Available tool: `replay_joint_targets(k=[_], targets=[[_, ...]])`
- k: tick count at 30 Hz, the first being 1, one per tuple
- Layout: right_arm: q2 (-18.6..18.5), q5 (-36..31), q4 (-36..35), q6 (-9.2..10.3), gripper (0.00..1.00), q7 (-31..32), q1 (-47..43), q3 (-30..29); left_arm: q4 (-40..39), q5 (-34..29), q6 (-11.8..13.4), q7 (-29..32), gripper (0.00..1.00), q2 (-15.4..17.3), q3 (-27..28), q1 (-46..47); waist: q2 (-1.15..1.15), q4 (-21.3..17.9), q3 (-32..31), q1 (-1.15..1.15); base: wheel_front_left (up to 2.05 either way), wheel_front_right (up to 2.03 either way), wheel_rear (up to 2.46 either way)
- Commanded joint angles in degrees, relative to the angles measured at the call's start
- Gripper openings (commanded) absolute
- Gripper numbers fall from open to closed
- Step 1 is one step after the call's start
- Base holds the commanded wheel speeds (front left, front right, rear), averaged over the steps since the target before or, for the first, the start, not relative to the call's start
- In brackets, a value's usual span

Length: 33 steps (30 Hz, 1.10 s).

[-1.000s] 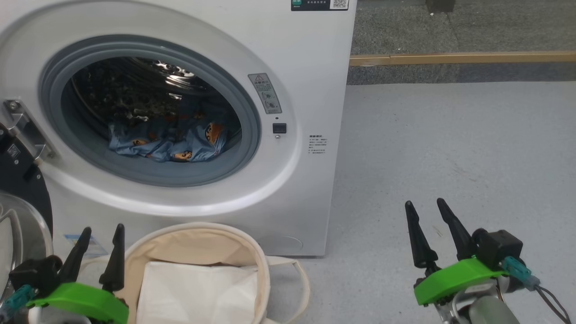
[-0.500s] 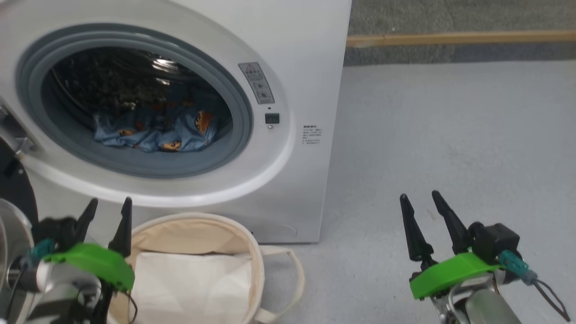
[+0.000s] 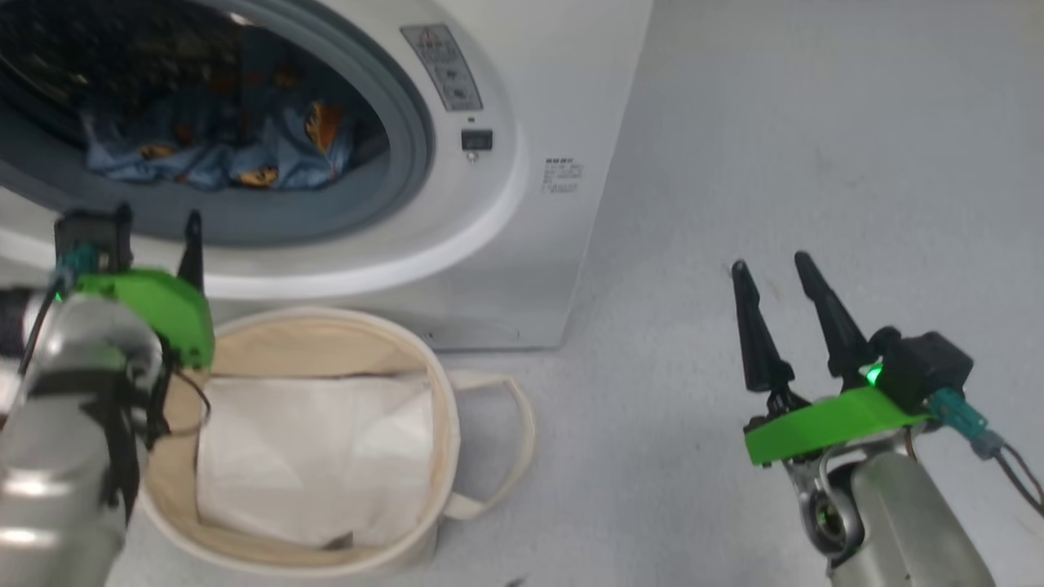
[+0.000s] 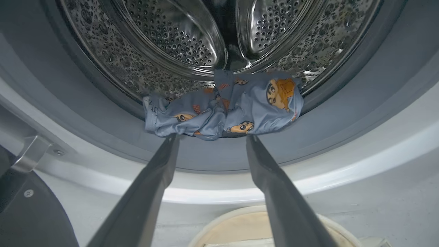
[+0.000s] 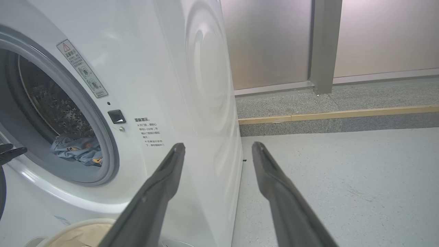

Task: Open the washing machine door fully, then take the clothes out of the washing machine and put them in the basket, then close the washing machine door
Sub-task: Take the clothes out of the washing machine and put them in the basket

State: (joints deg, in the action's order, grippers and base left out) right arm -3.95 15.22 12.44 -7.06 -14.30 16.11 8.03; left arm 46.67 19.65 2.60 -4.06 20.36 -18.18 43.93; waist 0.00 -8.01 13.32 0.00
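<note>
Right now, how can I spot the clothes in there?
Find the big white washing machine. Look low inside its shiny steel drum full of holes. The clothes are the crumpled light blue bundle with orange-brown cartoon faces, not the plain white sheet in the basket.

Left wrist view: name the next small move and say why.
Probably ease the left tool forward onto the clothes: its fingers stand open, tips just short of them where they lie at the front of the drum, and the basket waits below.
</note>
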Motion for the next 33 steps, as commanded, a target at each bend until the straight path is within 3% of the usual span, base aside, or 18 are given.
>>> replay_joint_targets(k=[1,12,20,33], targets=[[0.1,-0.3,-2.5,-0.43,1.0,-0.7,2.3,0.6,1.2,-2.5,1.6,0.9,1.0,3.1,0.4,5.9,0.0,-0.5,4.3,0.0,0.0,0.0,0.0],[0.5,-0.8,-5.0,-0.43,1.0,-0.7,5.6,-0.7,14.7,-9.2,6.9,5.3,1.0,2.1,-4.4,24.7,0.0,-1.3,13.7,0.0,0.0,0.0,0.0],[0.8,-0.9,-6.2,-0.43,1.0,-0.7,6.7,-1.6,21.2,-11.6,8.3,9.2,1.0,1.6,-6.8,33.1,0.0,-1.5,18.6,0.0,0.0,0.0,0.0],[1.0,-1.3,-6.8,-0.43,1.0,-0.7,7.3,-1.7,26.2,-13.8,11.1,14.3,1.0,1.3,-10.0,39.4,0.0,-2.2,21.7,0.0,0.0,0.0,0.0]])
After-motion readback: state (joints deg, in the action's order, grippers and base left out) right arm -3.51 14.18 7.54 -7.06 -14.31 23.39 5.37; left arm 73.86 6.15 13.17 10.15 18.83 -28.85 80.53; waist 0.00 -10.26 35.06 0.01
